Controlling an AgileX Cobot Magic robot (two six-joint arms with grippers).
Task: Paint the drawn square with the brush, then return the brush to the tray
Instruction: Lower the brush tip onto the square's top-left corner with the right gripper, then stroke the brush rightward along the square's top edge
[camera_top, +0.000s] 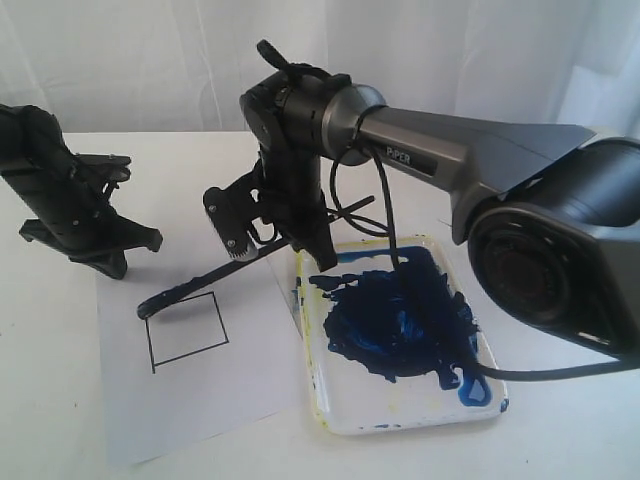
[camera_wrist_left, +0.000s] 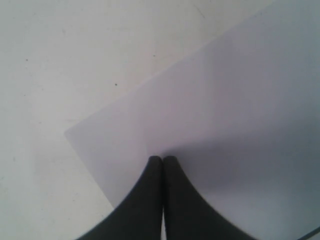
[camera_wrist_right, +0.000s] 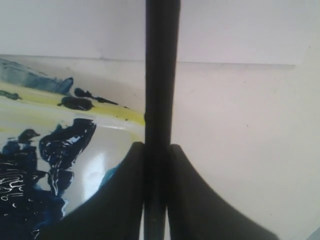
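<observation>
The brush (camera_top: 215, 270) slants down to the left from my right gripper (camera_top: 312, 250), which is shut on its handle beside the tray's left rim. Its tip rests at or just above the paper by the far left corner of the drawn square (camera_top: 188, 332); the square's inside is white. The tray (camera_top: 330, 410) holds a large dark blue paint blotch (camera_top: 400, 315). In the right wrist view the fingers (camera_wrist_right: 125, 190) clamp the black handle (camera_wrist_right: 162, 75) by the tray's stained rim (camera_wrist_right: 60, 102). My left gripper (camera_top: 112, 262) is shut and holds nothing, at the paper's far left corner.
The white paper sheet (camera_top: 210, 400) lies on a white table, touching the tray's left side. In the left wrist view my left gripper (camera_wrist_left: 163, 159) hovers over the sheet (camera_wrist_left: 230, 120) near its corner. The right arm's cable (camera_top: 395, 230) hangs over the tray.
</observation>
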